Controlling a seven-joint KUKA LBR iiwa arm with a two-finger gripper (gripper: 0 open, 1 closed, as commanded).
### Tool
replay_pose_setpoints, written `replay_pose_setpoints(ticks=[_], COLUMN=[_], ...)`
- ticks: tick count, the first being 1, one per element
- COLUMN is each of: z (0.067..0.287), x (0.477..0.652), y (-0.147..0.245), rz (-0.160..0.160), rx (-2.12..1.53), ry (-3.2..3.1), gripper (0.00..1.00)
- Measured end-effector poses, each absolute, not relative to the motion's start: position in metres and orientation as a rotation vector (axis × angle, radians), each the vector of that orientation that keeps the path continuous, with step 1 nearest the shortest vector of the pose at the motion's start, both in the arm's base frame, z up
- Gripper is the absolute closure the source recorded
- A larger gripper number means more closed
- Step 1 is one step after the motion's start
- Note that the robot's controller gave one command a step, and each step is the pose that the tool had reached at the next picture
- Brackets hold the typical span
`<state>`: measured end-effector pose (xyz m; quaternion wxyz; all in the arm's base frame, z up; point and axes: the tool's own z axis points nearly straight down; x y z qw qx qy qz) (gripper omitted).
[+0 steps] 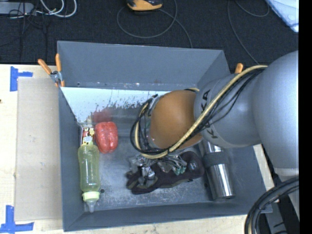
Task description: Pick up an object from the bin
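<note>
My gripper (145, 171) hangs low in the front middle of the bin, under the arm's orange cover. It is right over a crumpled black cloth-like thing (187, 173) that lies on the bin floor and spreads to the right. Whether the gripper touches it I cannot tell. A shiny metal cylinder (219, 178) lies just right of the black thing, pointing toward the front.
A red soft lump (107, 136) rests at the back left. A clear yellowish bottle (89, 172) lies along the left wall, with a small printed packet (87, 137) at its far end. The arm covers the bin's right back part.
</note>
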<state>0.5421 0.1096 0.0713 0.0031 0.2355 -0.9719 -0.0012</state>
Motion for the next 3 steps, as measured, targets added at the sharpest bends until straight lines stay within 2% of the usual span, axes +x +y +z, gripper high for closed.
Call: replay_pose_setpoints(ticks=[1,2,3], z=[0.141,0.141,0.235], x=[0.525,0.525,0.523], y=[0.107,0.106,0.108], rz=[-0.005,-0.005,-0.007], rx=[0.750,0.748,0.825], ry=[-3.043,-3.043,-3.023], gripper=[1.00,1.00,1.00])
